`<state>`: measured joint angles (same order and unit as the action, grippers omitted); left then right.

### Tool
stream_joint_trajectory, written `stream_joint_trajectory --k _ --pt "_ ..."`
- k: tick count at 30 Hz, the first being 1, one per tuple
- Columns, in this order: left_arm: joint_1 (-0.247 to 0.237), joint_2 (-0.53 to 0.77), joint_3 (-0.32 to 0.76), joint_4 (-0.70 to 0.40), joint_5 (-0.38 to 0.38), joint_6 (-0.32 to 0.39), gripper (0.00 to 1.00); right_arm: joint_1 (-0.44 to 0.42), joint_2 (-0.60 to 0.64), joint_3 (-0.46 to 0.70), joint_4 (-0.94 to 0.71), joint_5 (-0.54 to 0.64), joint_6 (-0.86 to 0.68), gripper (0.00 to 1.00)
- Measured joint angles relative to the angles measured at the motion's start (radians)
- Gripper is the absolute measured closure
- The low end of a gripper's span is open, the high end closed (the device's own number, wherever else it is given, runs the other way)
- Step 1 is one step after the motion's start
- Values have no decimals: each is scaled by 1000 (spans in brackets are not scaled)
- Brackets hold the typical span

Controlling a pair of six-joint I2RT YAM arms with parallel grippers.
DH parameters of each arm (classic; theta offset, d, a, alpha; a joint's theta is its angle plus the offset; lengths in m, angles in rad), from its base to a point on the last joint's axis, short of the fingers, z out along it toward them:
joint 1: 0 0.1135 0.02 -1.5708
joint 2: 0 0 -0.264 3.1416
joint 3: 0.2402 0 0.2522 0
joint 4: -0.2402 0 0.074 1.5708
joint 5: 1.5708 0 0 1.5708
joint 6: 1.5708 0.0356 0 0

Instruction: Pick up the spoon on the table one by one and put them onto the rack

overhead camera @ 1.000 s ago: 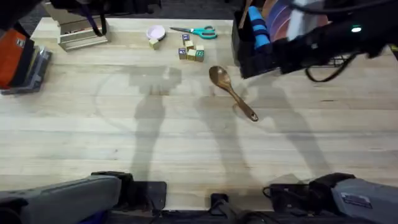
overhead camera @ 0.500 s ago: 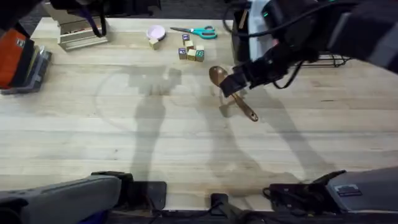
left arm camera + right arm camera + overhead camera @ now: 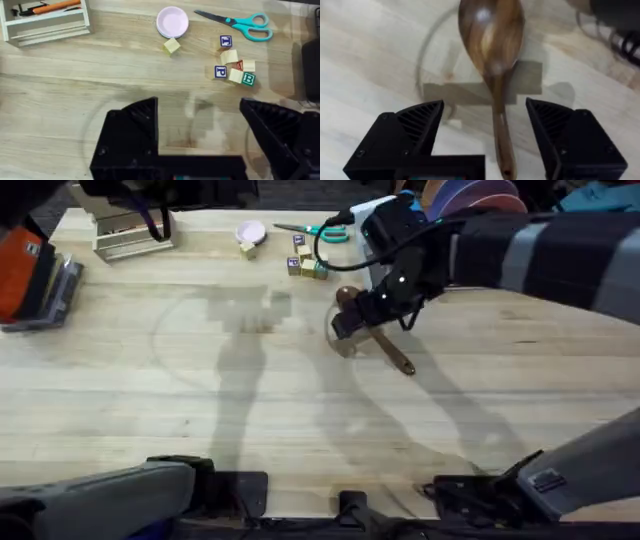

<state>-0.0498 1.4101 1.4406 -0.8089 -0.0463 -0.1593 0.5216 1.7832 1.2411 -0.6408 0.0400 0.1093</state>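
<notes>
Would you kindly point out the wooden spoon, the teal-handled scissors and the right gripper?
wooden spoon (image 3: 491,35): right wrist view, on the middle of its bowl.
teal-handled scissors (image 3: 250,28): left wrist view, on the teal handles.
right gripper (image 3: 485,127): right wrist view, midway between its open fingertips.

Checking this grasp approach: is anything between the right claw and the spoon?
Nothing visible. The right claw is open and straddles the spoon at its neck, with bare table beside each finger. The blocks and scissors lie farther back, apart from it.
</notes>
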Motion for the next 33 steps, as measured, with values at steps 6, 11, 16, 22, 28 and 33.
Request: stream_joint_trajectory --k 6,11,16,22,28,33 --pt "0 0 0 0 0 0 7 2 44 0 13 42 17 3" --pt "0 0 0 0 0 0 8 2 72 7 18 49 30 3" --pt "0 0 0 0 0 0 7 2 82 19 15 52 40 124" --pt "0 0 0 0 0 0 7 1 84 21 21 74 43 652" --pt "0 0 0 0 0 3 7 -1 86 27 15 88 47 956" --pt "0 0 0 0 0 3 7 -1 86 31 -3 87 47 959"
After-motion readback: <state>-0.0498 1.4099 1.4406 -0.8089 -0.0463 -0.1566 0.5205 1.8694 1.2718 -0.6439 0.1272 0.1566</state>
